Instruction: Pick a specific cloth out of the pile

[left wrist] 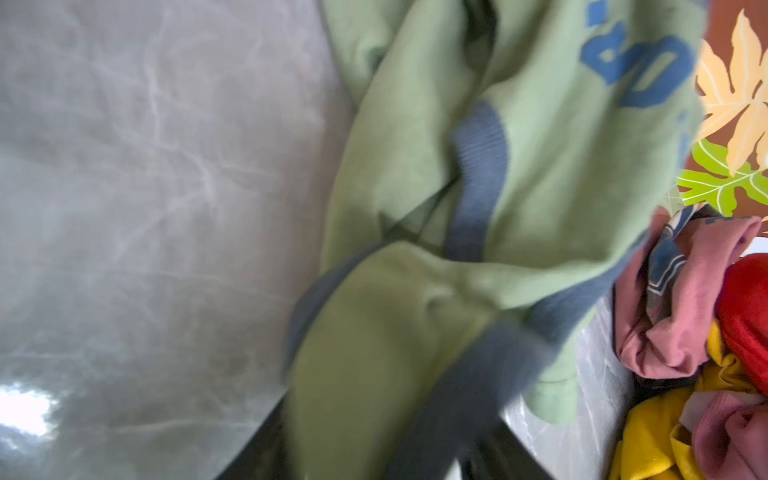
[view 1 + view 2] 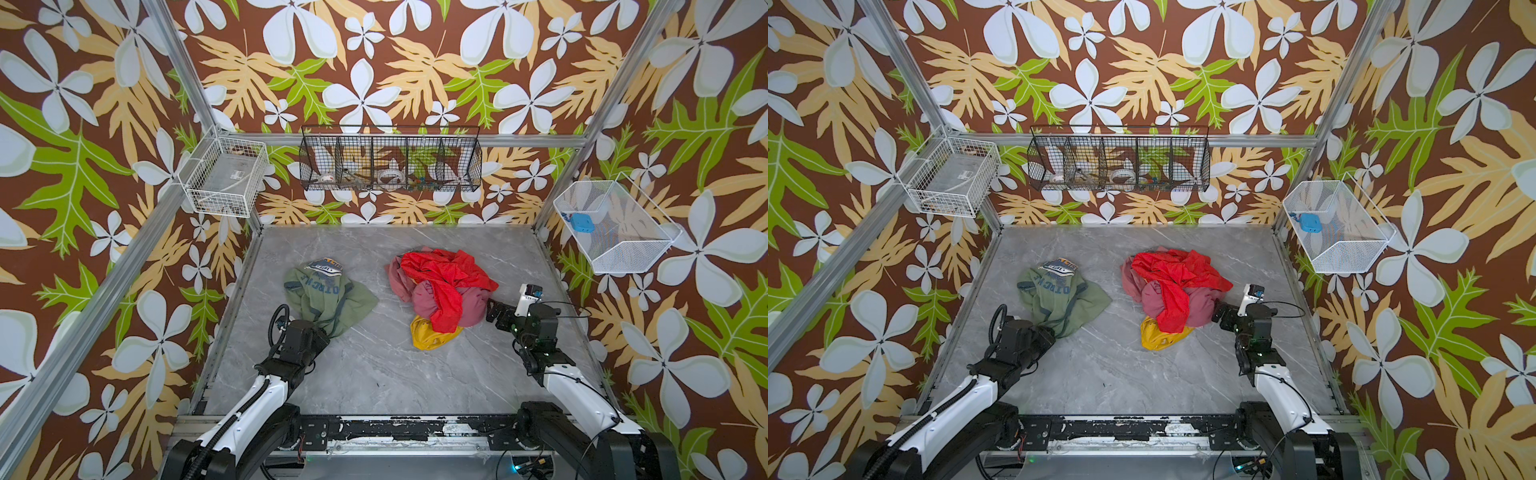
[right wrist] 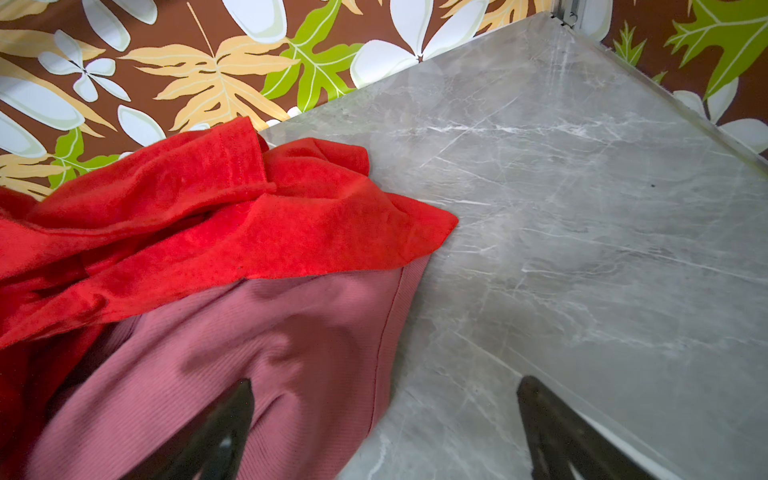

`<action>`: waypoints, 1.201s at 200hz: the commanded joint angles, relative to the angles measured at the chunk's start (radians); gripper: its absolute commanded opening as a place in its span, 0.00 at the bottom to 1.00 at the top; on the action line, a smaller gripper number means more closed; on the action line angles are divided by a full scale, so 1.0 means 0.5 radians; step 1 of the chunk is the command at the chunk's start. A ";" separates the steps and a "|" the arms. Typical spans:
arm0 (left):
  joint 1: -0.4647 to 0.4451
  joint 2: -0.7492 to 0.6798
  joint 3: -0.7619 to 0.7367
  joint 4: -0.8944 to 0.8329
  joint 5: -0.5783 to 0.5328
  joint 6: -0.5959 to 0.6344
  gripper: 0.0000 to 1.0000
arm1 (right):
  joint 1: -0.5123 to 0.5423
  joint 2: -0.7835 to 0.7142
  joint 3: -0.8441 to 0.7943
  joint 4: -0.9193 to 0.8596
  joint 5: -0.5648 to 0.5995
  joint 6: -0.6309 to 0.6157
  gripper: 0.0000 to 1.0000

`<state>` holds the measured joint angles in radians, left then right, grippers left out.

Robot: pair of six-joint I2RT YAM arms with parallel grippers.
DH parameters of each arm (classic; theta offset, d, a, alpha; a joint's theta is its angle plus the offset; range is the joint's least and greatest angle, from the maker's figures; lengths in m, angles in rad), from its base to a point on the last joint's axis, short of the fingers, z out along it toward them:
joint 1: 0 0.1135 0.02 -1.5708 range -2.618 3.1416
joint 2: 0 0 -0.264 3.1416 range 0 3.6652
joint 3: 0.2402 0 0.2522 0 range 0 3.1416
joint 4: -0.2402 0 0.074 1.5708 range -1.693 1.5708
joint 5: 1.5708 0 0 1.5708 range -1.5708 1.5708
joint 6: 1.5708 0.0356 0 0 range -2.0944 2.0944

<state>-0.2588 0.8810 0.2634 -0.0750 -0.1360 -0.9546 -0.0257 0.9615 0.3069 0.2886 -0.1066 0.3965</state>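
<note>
- While the cloth [image 2: 328,291] lies crumpled on the worktop [image 2: 374,374], well apart from the pile [image 2: 440,286], the picking-out looks all but done.
- At its near hem sit the left jaws; fabric drapes over them in the blurred wrist view, so I cannot tell whether they grip it.
- Wide apart and empty, the right jaws wait at the pile's pink edge.
- Next, judging from this: make sure the hem is free, then lift straight off without dragging it.
</note>
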 commanded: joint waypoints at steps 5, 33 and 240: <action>-0.126 0.020 0.100 -0.189 -0.298 -0.085 0.71 | 0.002 0.004 -0.006 0.067 0.007 0.017 0.98; -0.298 0.015 0.208 -0.360 -0.558 -0.178 0.76 | 0.000 0.002 -0.003 0.061 0.014 0.014 0.98; -0.403 0.849 1.136 -0.452 -0.701 0.621 1.00 | 0.002 -0.029 0.025 0.029 0.007 -0.017 0.98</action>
<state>-0.4988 1.2160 0.8001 -0.3294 -0.5789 -0.7547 -0.0261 0.9592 0.3164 0.2947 -0.1043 0.3996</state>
